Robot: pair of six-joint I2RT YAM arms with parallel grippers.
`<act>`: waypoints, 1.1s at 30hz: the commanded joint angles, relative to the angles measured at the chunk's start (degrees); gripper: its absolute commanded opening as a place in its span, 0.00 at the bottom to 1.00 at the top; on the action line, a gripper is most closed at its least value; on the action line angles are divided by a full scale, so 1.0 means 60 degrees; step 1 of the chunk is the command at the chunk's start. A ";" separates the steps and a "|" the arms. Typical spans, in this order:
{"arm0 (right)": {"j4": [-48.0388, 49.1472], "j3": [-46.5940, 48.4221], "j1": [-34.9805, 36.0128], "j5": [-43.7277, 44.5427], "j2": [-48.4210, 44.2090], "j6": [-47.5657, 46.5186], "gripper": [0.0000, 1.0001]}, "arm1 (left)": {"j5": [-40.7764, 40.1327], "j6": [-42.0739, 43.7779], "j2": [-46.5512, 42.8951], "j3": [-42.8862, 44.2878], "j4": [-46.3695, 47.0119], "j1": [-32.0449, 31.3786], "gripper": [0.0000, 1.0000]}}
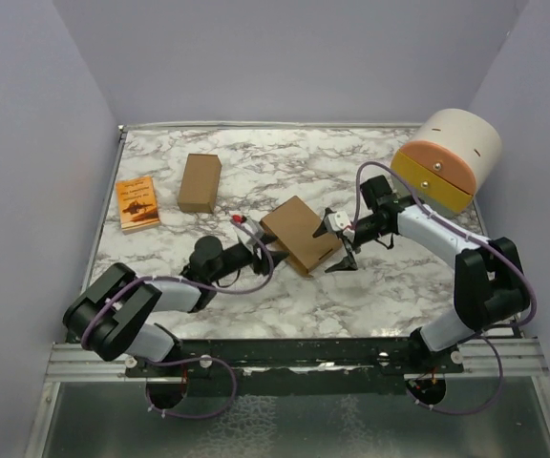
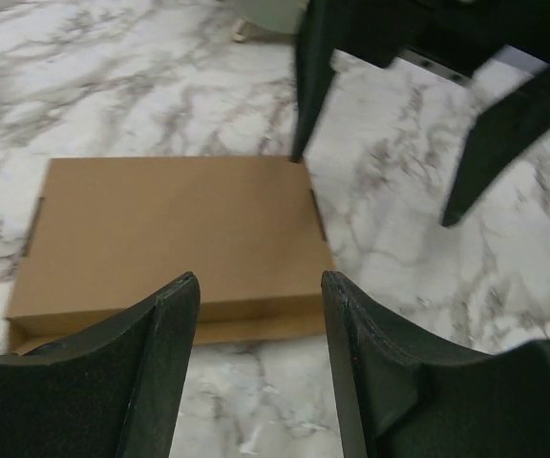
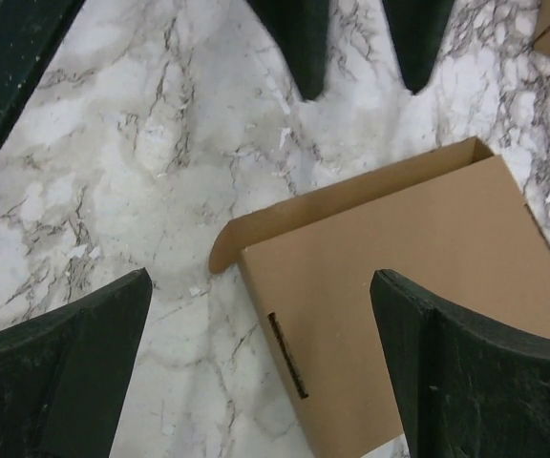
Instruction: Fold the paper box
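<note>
Our left gripper [image 2: 261,281] and right gripper [image 3: 261,277] both stand spread, holding nothing. The paper box [image 1: 300,235] lies on the table [image 1: 399,286] between them, nearly closed. One side flap [image 3: 342,196] looks loose — we'd press it in gently, steadying the opposite edge.

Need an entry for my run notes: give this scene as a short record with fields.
box: brown cardboard, folded shallow, flat on the table, one side flap sticking out
left gripper: open, by the box's edge, holding nothing
right gripper: open, above the flap corner, holding nothing
also there: narrower brown box and orange booklet, far left
</note>
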 commanded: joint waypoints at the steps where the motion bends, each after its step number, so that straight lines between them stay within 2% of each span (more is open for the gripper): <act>1: 0.1045 -0.0661 -0.0396 0.0789 -0.0408 -0.0036 1.00 | 0.0122 0.1778 -0.0425 -0.0863 0.1774 -0.1172 0.57; 5: 0.1240 -0.0692 -0.0772 0.1071 -0.0038 0.0165 0.96 | -0.0065 0.3163 -0.0699 -0.1320 0.1148 -0.1871 0.57; 10: 0.2159 -0.0784 -0.0828 0.1682 0.0142 0.1242 0.93 | -0.0875 0.4199 -0.0303 -0.1019 0.0212 -0.2782 0.56; 14: 0.2737 -0.0870 -0.0862 0.2126 0.0158 0.1861 0.93 | -0.1378 0.4654 0.0345 -0.0516 -0.0142 -0.3268 0.53; 23: 0.2795 -0.0572 -0.1139 0.2156 0.0563 0.2652 0.89 | -0.1390 0.4752 0.1522 0.0146 -0.0236 -0.3763 0.47; 33: 0.2730 0.0731 -0.1218 0.2191 0.1141 0.6605 0.86 | -0.1503 0.4768 0.2125 0.0336 -0.0356 -0.3965 0.40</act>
